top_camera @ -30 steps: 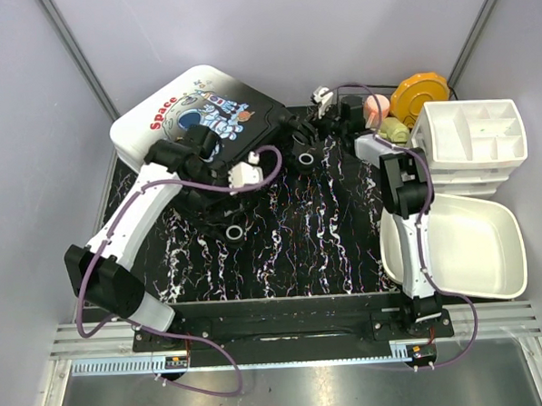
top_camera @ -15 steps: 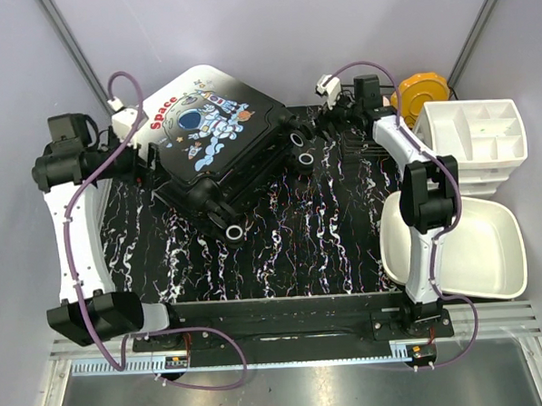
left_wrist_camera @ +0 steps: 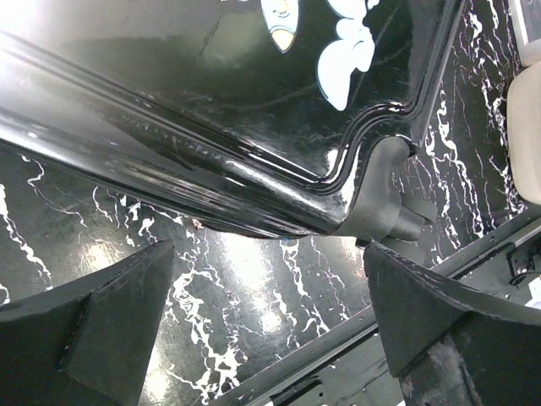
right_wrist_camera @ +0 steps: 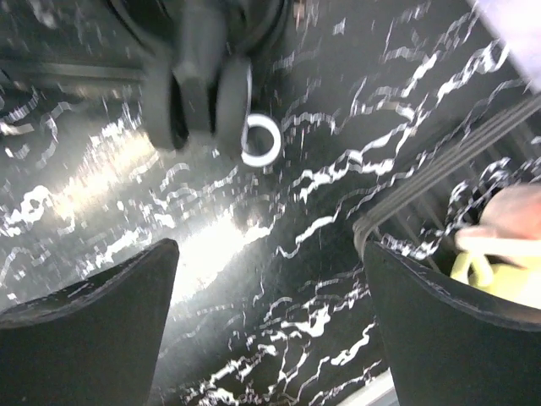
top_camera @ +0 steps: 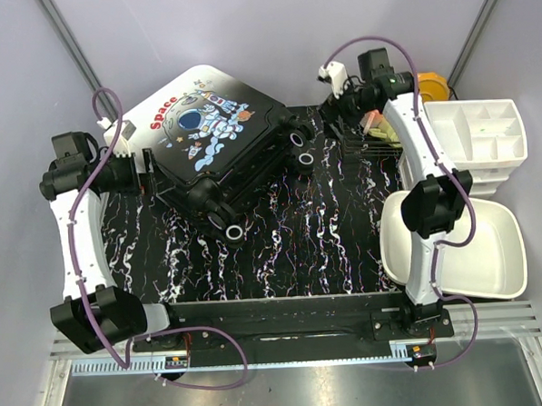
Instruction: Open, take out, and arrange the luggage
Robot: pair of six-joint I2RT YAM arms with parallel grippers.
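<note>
The luggage [top_camera: 208,138] lies closed: rigid, glossy shell, likely slippery and heavy. I judge the seam edge at its 9 o'clock the best hold. Left gripper [left_wrist_camera: 269,254] and right gripper [right_wrist_camera: 270,249] are spread wide, both empty.

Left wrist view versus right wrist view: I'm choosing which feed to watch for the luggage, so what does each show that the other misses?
Only the left wrist view: the luggage as a glossy printed shell with a rounded corner, just beyond the left gripper. Only the right wrist view: a blurred caster wheel, a wire rack and pink and yellow items behind it, past the right gripper. Both: the black marbled table, and fingers spread wide with nothing between them.
</note>
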